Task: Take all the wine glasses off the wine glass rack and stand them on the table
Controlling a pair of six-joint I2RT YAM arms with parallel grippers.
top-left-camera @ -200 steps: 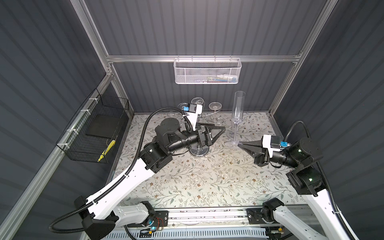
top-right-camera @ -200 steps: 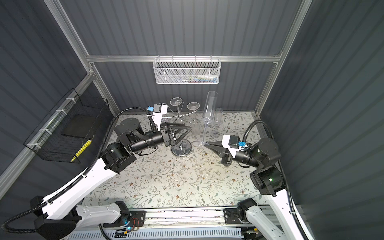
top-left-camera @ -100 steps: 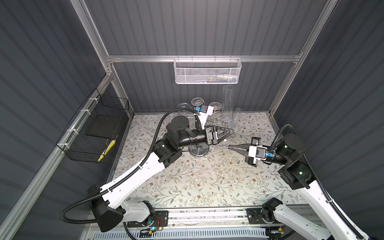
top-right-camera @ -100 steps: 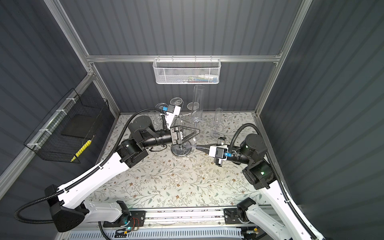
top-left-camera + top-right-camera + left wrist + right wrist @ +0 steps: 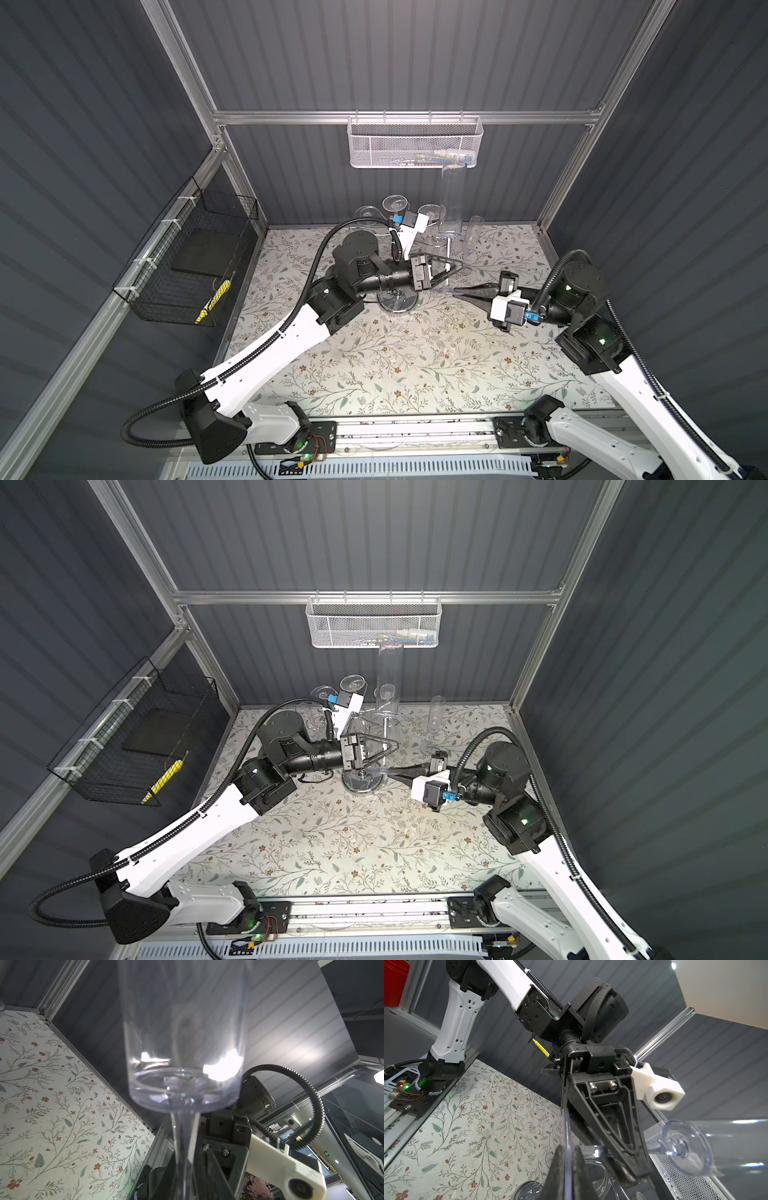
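Note:
The wine glass [image 5: 452,199] [image 5: 388,675] is a tall clear flute held upright above the table, just right of the wine glass rack [image 5: 397,306] [image 5: 361,786]. My right gripper [image 5: 457,289] [image 5: 392,771] is shut on the rim of its flat foot [image 5: 566,1126], seen pinched between the right gripper [image 5: 567,1155] tips. My left gripper [image 5: 457,266] [image 5: 395,746] is closed around the stem [image 5: 598,1150] about midway up. In the left wrist view the bowl [image 5: 185,1043] fills the middle, and the stem runs down between the jaws of the left gripper [image 5: 187,1178].
Three clear glasses [image 5: 395,203] still hang on the rack's chrome arms. Another flute [image 5: 473,232] stands on the floral mat [image 5: 374,365] at the back right. A white mesh basket [image 5: 415,145] hangs on the back wall, and a black wire basket [image 5: 187,266] on the left wall.
The right gripper has lifted the glass by its foot and carried it left toward the rack. The left gripper reached right and shut its wide jaws on the stem.

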